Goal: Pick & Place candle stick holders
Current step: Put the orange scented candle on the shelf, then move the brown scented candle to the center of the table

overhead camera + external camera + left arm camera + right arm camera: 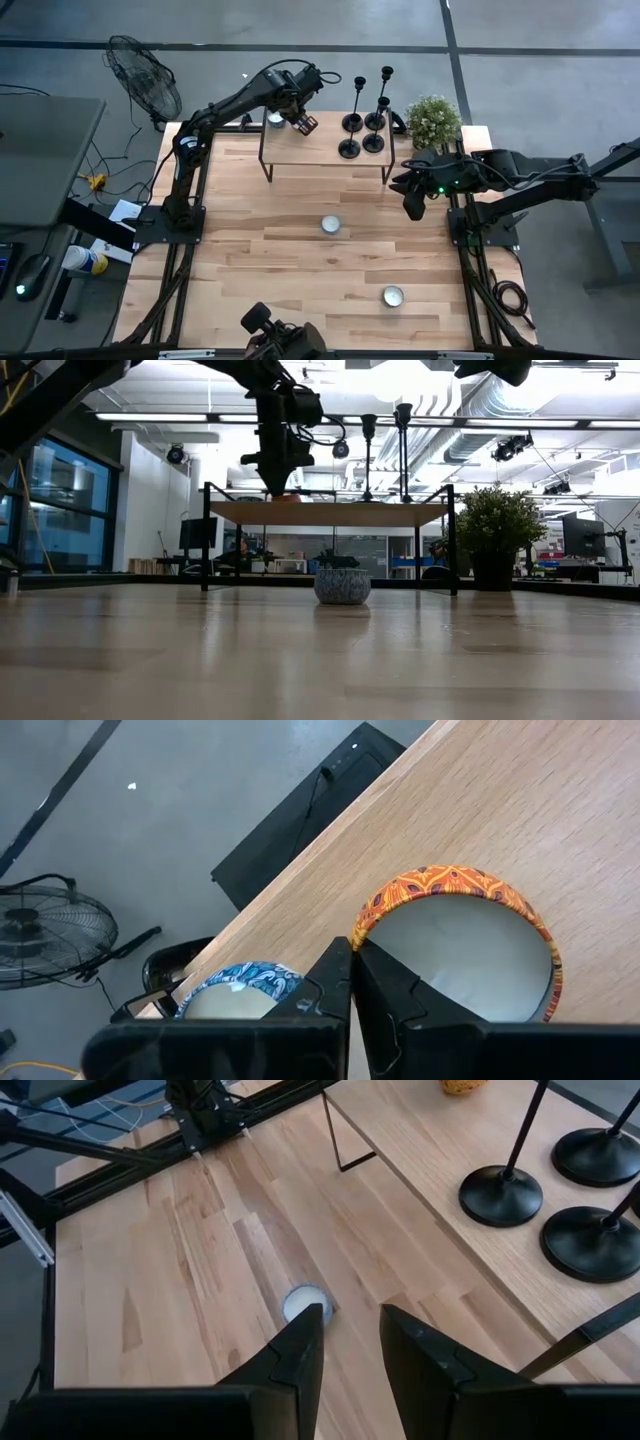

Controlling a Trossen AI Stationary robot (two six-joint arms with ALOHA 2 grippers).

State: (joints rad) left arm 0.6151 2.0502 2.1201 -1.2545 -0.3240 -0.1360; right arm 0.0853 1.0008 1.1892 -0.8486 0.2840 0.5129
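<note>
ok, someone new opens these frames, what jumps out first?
Probably the four black candlesticks clustered at the right end of the small raised shelf at the table's far edge. Next, the left gripper, shut, hangs over the shelf's left end by an orange candle tin. The right gripper hovers open beyond the shelf's right end.

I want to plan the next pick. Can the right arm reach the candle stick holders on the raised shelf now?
Probably yes. The right end effector hovers open beside the shelf, and the candle stick holders stand at that near end, nothing between them.
</note>
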